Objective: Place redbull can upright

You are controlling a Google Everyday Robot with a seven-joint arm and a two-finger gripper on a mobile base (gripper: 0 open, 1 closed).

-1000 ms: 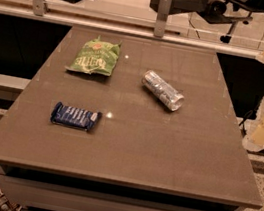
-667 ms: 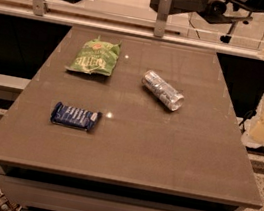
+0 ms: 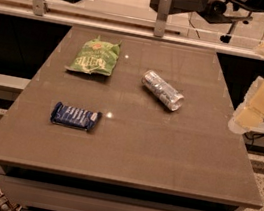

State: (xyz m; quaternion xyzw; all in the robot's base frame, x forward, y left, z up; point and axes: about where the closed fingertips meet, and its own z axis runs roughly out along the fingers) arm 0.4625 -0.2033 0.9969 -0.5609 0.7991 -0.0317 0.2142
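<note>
The redbull can (image 3: 163,90) is a slim silver can lying on its side right of the centre of the brown table (image 3: 129,148), its long axis running from upper left to lower right. My gripper (image 3: 245,121) hangs at the right edge of the view, just beyond the table's right edge. It is to the right of the can, well apart from it, and holds nothing that I can see.
A green chip bag (image 3: 94,56) lies flat at the back left. A blue wrapped bar (image 3: 75,116) lies at the front left. A rail with two metal posts (image 3: 162,14) runs behind the table. The floor drops off past the front and right edges.
My arm and gripper have shifted slightly left and up at the right edge. The can, bag and bar have not moved.
</note>
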